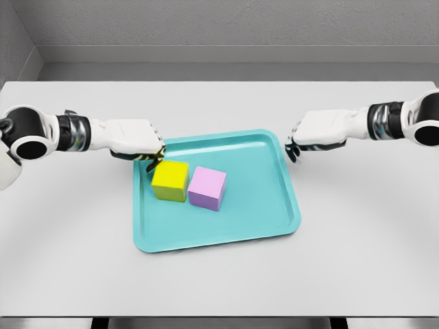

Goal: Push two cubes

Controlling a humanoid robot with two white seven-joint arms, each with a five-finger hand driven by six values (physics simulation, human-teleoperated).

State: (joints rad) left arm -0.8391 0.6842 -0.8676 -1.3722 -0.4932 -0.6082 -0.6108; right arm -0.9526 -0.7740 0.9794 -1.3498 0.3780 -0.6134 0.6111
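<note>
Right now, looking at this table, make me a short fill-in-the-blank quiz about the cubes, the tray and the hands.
1. The yellow cube and the purple cube both sit inside the teal ____.
2. The hand nearest the yellow cube is the ____ hand.
3. Seen from the head camera, the purple cube lies to the ____ of the yellow cube.
4. The right hand hovers beyond the tray's ____ edge.

Missing words: tray; left; right; right

Both arms white w/ black joint rings; left hand [134,140] & right hand [317,132] white, dark fingertips.
</note>
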